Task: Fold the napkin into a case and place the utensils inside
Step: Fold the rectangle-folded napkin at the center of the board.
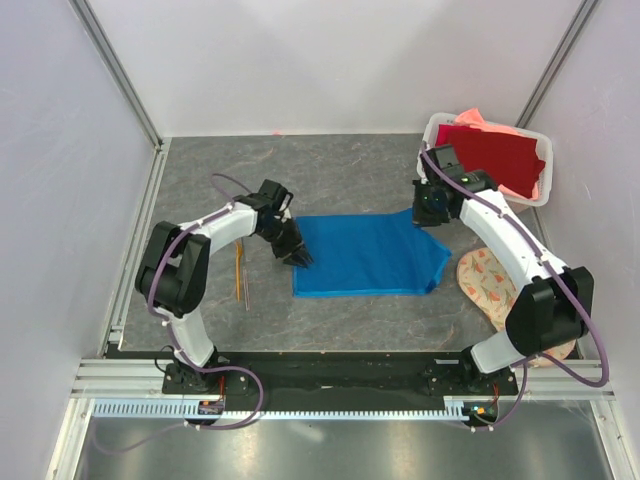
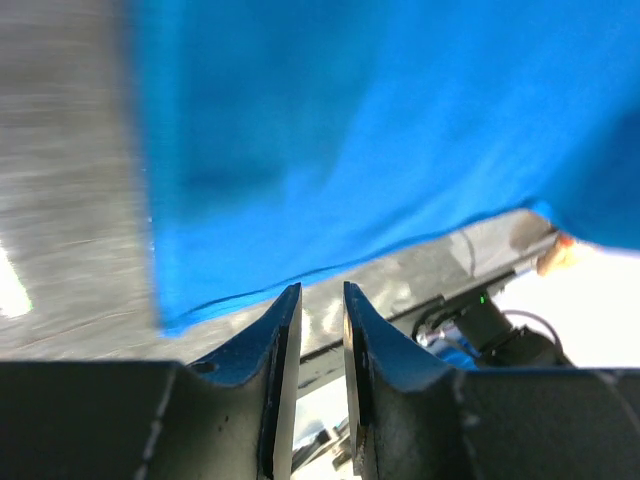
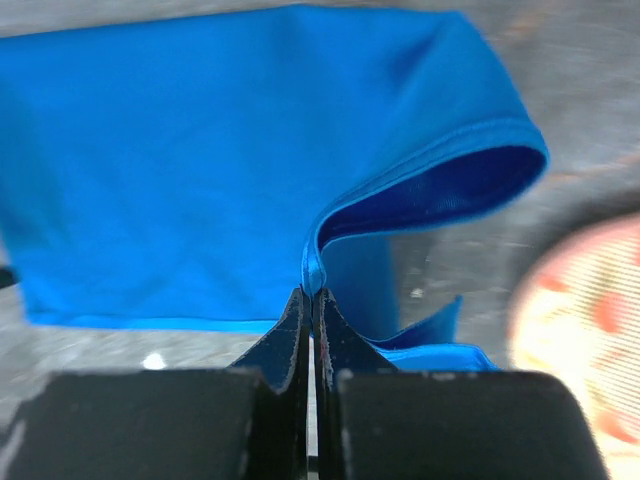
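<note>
— Where is the cloth right now?
— I see the bright blue cloth napkin [image 1: 365, 255] lying mostly flat on the grey worktop [image 1: 350, 170], at the centre of the overhead frame. Its right side is lifted into a curling fold.
— Your right end effector?
— My right end effector [image 3: 310, 295] is closed tight, pinching that raised fold at its tips. The round floral-patterned mat [image 3: 590, 300] shows at the lower right of its wrist view.
— And the left?
— My left end effector [image 1: 297, 257] sits at the napkin's left edge, jaws a narrow gap apart, nothing between them.
— The sticks?
— The thin orange-brown stick utensils [image 1: 240, 272] lie left of centre, beside my left arm, apart from the napkin. The white plastic basket [image 1: 432, 128], upper right, holds a dark red cloth [image 1: 495, 155] and a salmon-pink cloth [image 1: 470, 117].
</note>
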